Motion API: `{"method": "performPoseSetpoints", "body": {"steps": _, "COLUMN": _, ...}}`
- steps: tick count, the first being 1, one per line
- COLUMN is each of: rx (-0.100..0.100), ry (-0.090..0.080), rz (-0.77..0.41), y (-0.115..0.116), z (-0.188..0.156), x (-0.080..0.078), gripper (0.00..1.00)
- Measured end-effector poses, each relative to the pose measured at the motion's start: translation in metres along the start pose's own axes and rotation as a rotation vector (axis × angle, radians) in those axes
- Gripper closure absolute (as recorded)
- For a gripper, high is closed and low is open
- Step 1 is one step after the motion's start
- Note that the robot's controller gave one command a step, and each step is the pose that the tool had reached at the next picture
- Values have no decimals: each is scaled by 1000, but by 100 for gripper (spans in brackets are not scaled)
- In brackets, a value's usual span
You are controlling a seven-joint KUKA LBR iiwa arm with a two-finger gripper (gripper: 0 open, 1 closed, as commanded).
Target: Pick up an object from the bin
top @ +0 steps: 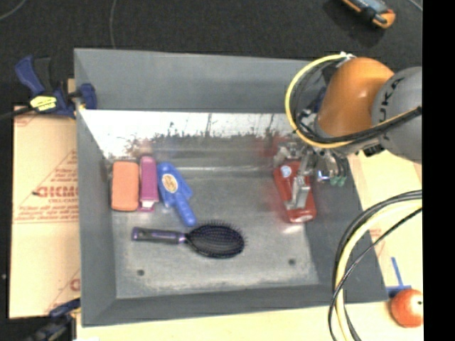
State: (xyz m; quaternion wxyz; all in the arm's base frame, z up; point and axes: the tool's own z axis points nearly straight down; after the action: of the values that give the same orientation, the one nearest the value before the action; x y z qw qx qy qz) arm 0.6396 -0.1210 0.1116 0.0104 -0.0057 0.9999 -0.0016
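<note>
The claw (307, 177) is low over the red thing (297, 203) on the bin's (213, 84) right side, close to the wall; I can't tell if it's wide or narrow. So near that wall, a poor grip might let the thing tip or slip. The blue handle's (175, 192) orange label is too small to read.
</note>
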Motion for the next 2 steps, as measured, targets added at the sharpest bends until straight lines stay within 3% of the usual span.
{"method": "performPoseSetpoints", "body": {"steps": 1, "rx": 0, "ry": -25, "rz": 222, "y": 12, "z": 32, "x": 43, "gripper": 0}}
{"method": "performPoseSetpoints", "body": {"steps": 2, "rx": 5, "ry": -23, "rz": 134, "y": 16, "z": 35, "x": 12, "gripper": 0}}
